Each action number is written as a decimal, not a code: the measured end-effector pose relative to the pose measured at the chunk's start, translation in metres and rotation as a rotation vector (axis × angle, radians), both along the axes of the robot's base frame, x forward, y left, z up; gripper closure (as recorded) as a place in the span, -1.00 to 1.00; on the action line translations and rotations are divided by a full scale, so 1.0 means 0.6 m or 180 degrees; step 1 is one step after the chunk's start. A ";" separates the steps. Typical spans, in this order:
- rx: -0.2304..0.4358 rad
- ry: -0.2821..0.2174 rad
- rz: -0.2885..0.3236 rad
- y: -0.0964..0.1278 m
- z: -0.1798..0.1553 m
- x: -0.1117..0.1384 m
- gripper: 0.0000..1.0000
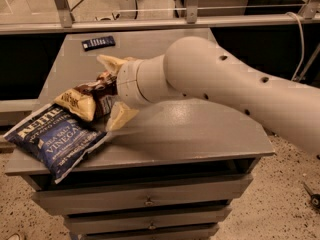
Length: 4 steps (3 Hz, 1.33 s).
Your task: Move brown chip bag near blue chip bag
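Note:
The brown chip bag [82, 100] is crumpled, with a dark middle and tan-yellow ends. My gripper [111, 93] is open around it, one finger above and one below, low over the left part of the grey cabinet top [200, 134]. The bag's left end sits just over the upper right edge of the blue chip bag [52, 139]. The blue bag lies flat at the front left corner, partly overhanging the edge. My white arm [225, 84] reaches in from the right.
A small dark flat device [98, 42] lies at the back left of the cabinet top. Drawers [145, 201] run below the top. A metal rail [150, 23] runs behind the cabinet. The floor is speckled.

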<state>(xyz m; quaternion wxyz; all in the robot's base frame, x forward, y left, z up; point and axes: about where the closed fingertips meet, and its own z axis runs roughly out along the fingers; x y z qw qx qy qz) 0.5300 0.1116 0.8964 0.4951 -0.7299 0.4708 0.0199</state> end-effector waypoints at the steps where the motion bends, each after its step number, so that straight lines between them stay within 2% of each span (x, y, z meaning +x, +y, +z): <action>1: -0.0018 0.0056 -0.0133 -0.049 0.019 0.019 -1.00; 2: 0.0022 0.0132 -0.0365 -0.139 0.060 0.049 -1.00; 3: 0.0124 0.0150 -0.0631 -0.248 0.120 0.076 -1.00; 4: 0.0170 0.0097 -0.0716 -0.283 0.156 0.086 -1.00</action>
